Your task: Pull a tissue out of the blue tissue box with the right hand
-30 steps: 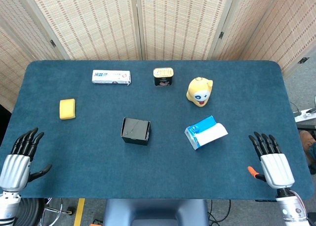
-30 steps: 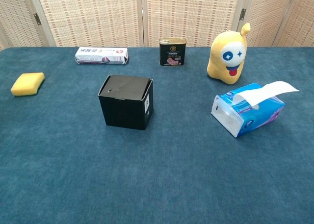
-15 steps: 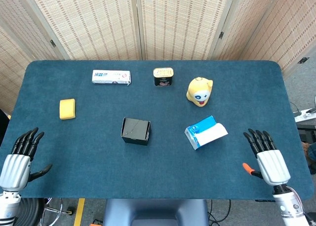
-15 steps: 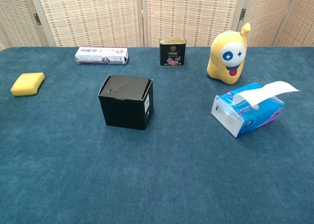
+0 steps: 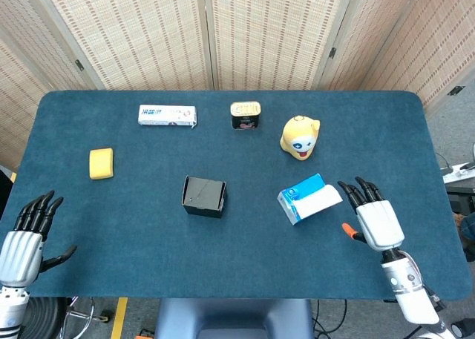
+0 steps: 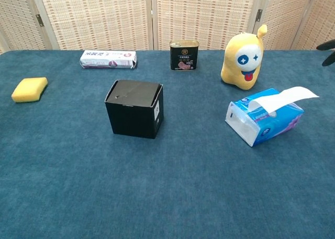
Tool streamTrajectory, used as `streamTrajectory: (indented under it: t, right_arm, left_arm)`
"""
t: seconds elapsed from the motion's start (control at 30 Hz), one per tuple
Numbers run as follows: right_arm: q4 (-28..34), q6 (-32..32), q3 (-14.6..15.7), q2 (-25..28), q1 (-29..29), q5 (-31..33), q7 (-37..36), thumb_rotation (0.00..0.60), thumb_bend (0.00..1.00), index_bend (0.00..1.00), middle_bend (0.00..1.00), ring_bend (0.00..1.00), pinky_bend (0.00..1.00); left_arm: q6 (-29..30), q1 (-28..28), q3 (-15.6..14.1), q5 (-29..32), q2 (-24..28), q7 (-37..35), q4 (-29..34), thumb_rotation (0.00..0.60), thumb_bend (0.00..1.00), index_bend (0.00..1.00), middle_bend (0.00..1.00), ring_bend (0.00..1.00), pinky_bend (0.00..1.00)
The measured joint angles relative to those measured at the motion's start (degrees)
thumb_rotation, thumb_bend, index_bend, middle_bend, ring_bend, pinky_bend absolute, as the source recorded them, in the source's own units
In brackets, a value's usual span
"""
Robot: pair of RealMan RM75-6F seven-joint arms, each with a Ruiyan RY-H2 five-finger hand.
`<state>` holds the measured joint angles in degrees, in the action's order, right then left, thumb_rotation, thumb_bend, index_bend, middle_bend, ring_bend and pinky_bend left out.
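The tissue box [image 5: 303,199] lies right of the black box [image 5: 204,196] (well apart), in front of the toy [image 5: 299,137]. The right hand [image 5: 373,216] is just beside it.

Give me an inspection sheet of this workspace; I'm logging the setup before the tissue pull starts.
Surface: blue cloth table, flat, no spills seen.
Job's things: blue tissue box lying tilted, a white tissue sticking out of its top.
Clutter: black box, yellow sponge, yellow toy, tin can, white packet.
Hands: right hand empty, fingers apart, beside the tissue box without touching it; left hand empty at the near table edge.
Cables: some on the floor below the near edge.
Surroundings: woven folding screens behind the table.
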<state>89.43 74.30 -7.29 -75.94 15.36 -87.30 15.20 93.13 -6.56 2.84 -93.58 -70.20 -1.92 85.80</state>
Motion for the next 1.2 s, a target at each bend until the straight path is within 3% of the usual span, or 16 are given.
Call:
streamTrajectory:
  t: [0.17,0.37,0.5,0.7,0.97,1.2]
  right_arm:
    - [-1.28,-4.73,-2.05,-4.19,3.76,4.86,4.71,0.600,0.14,0.27,0.28,0.12,0.18]
    - [-4.30,-7.25,-3.31,-8.60,7.02,8.58,8.69,0.600,0.17,0.30,0.30,0.13,0.18]
    - [-7.13,-6.53,-3.94,-11.22,8.05,8.73,9.33,0.600,0.30,0.54,0.44,0.20,0.21]
    - [-11.10,-3.56,-4.17,-14.21,8.66,8.26,8.92,0.600,0.36,0.72,0.60,0.25,0.23]
    - [-9.86,-0.17,-3.59,-12.17,7.71,6.34,5.56,0.600,0.36,0.76,0.64,0.26,0.23]
    - [-2.40,7.27,-2.78,-6.60,5.29,0.46,0.77,0.600,0.36,0.76,0.64,0.26,0.23]
  left_arm:
    - [0.13,0.05,0.01,-0.03,0.18,-0.35,0.07,0.600,0.22,0.00,0.00,0.00,0.14]
    - [0.30,0.15,0.28,0.38,0.47,-1.30,0.08,0.600,0.22,0.00,0.00,0.00,0.14]
    - [0.38,0.15,0.23,0.17,0.44,-1.22,0.01,0.600,0.22,0.00,0.00,0.00,0.14]
    - [0.30,0.13,0.28,0.31,0.50,-1.52,-0.04,0.600,0.22,0.00,0.00,0.00,0.14]
    - [0.39,0.16,0.23,0.15,0.41,-1.27,-0.05,0.600,0.22,0.00,0.00,0.00,0.14]
    - [0.49,0.20,0.30,0.22,0.44,-1.33,-0.03,0.600,0.22,0.00,0.00,0.00,0.14]
